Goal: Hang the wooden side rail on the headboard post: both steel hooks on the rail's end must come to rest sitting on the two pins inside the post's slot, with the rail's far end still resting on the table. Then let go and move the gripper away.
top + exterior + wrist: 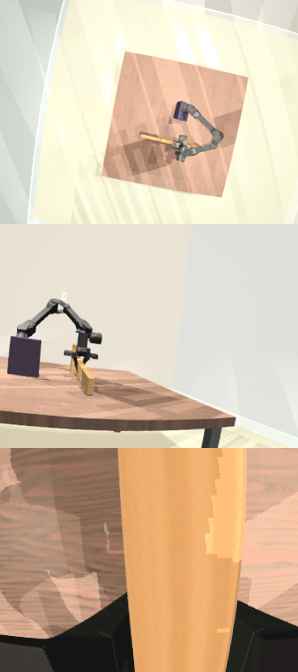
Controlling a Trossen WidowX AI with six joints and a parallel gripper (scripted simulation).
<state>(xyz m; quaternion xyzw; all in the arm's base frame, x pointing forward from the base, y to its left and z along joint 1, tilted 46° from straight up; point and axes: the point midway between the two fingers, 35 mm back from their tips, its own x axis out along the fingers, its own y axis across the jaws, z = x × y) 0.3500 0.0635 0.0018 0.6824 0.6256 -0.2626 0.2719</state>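
The wooden side rail (153, 137) (88, 382) (175, 548) is a long yellow-brown bar. One end reaches away from the gripper toward the exterior camera, low at the table; any small gap under it cannot be told. My gripper (178, 145) (81, 364) (170, 591) is shut on the rail, with a dark finger on each side of it in the wrist view. The headboard post (73, 367) stands upright just behind the gripper in the exterior view, close to the rail's other end. The steel hooks, the slot and its pins are hidden or too small to make out.
A dark purple block (178, 114) (24, 357) stands at the arm's base, off to the side of the rail. The arm arches from there over to the rail. The wooden table (138, 81) (40, 398) carries everything, with shadows across it.
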